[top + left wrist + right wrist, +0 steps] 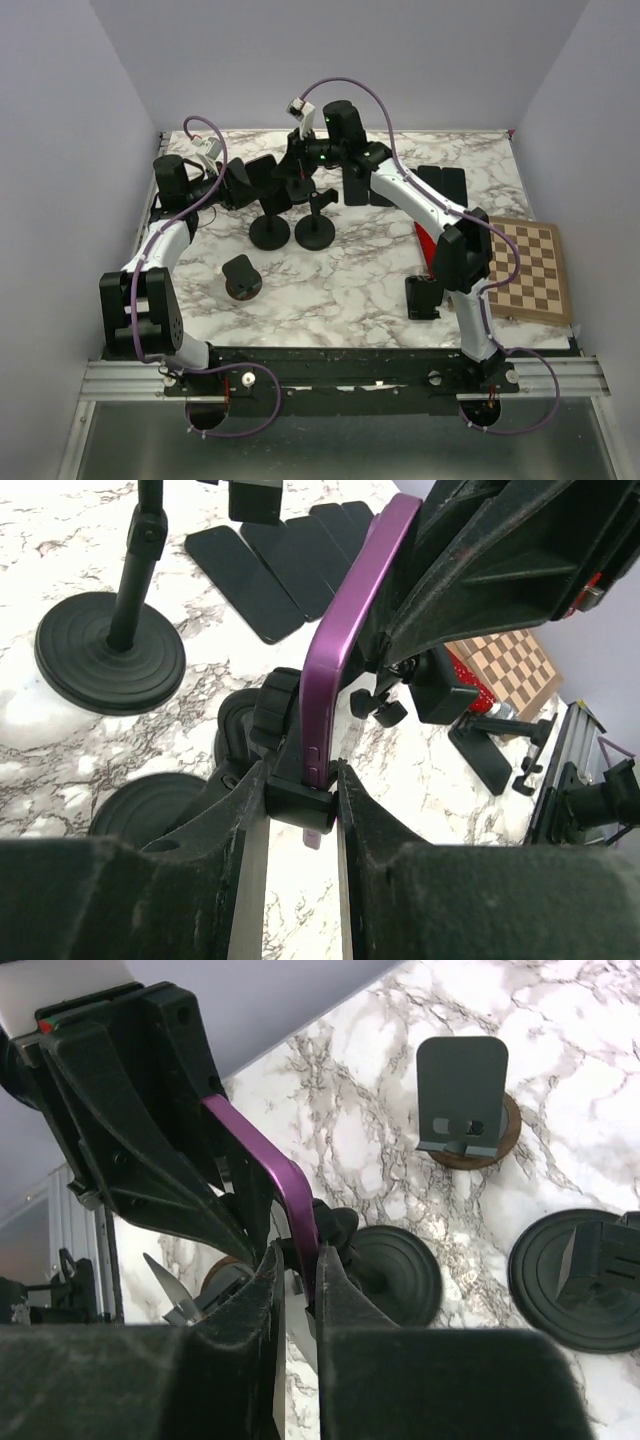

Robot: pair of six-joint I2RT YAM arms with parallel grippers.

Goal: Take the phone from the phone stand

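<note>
A purple phone (352, 630) stands on edge in the black clamp (300, 802) of the phone stand, whose round base (270, 232) rests on the marble table. My left gripper (300, 780) is shut on that clamp just above the phone's lower end. My right gripper (300, 1275) comes in from the opposite side and is shut on the phone's (272, 1165) thin purple edge. From above, both grippers meet over the stand, the left gripper (255, 182) beside the right gripper (298, 168), and they hide most of the phone.
A second round-based stand (315, 232) stands right next to the first. A small stand (241, 277) sits at front left, another (422, 297) at front right. Several dark phones (440, 185) lie flat at the back right. A chessboard (530, 270) lies at the right edge.
</note>
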